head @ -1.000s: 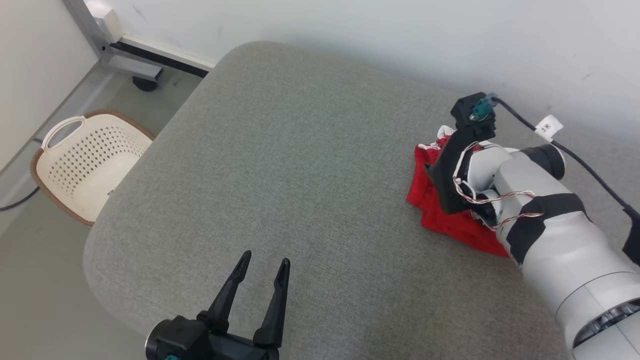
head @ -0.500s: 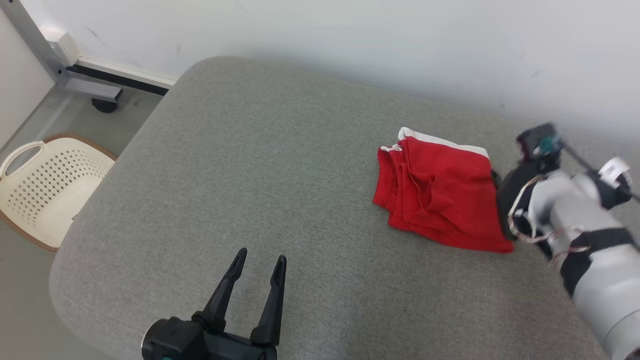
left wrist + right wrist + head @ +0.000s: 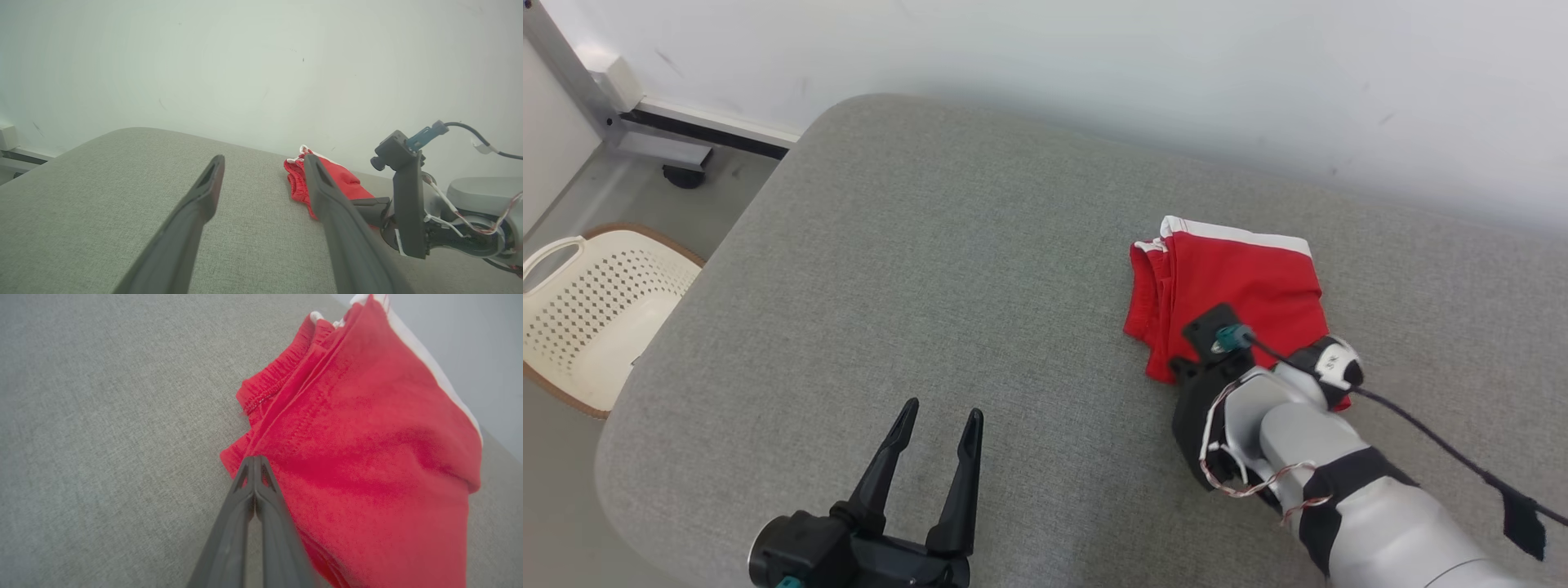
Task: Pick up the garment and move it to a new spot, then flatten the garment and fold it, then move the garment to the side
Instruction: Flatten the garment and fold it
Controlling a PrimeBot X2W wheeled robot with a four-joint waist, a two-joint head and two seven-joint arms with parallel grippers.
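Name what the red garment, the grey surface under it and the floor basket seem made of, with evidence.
Garment: soft matte knit cloth, probably; stitched hem, folds. Grey surface: woven upholstery fabric, likely padded; visible weave, rounded edges. Basket: seemingly smooth cream plastic; moulded perforations.

A cream laundry basket (image 3: 588, 318) is sitting on the floor (image 3: 556, 490) left of the grey padded surface (image 3: 947, 269). A metal frame (image 3: 662, 151) is standing beyond the surface's far-left corner, against the white wall (image 3: 1094, 73).

1. Head view: high, facing down over the grey cushion (image 3: 947, 245), mid-distance.
2. Left wrist view: low, skimming that cushion toward the wall (image 3: 245, 73).
3. Right wrist view: close above red shorts (image 3: 367, 449), shared by all.
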